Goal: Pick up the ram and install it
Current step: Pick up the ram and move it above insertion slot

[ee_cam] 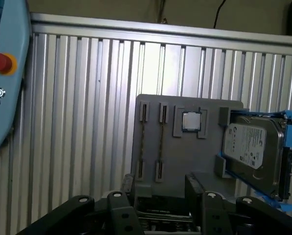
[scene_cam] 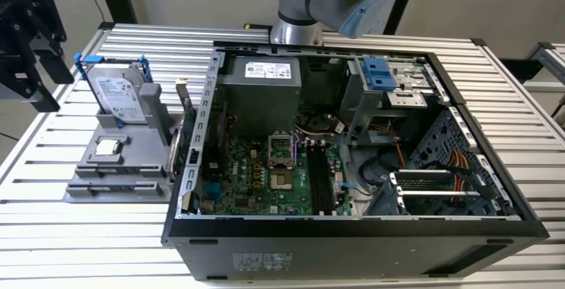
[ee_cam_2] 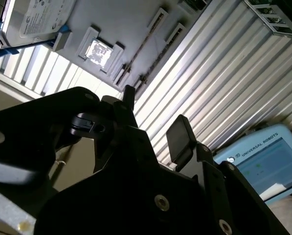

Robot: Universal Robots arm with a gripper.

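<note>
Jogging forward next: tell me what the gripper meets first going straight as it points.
Probably the gray holder, at the near ends of its two ram sticks; the open gripper aims there, though depth is unclear.

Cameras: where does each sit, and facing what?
Exterior view: high, off-robot, looking down into the open computer case; the arm shows.
First wrist view: at the wrist, facing past the open jaws onto the gray holder with two ram sticks.
Second wrist view: also at the wrist, slanted past the jaws.
All share the holder and hard drive.
</note>
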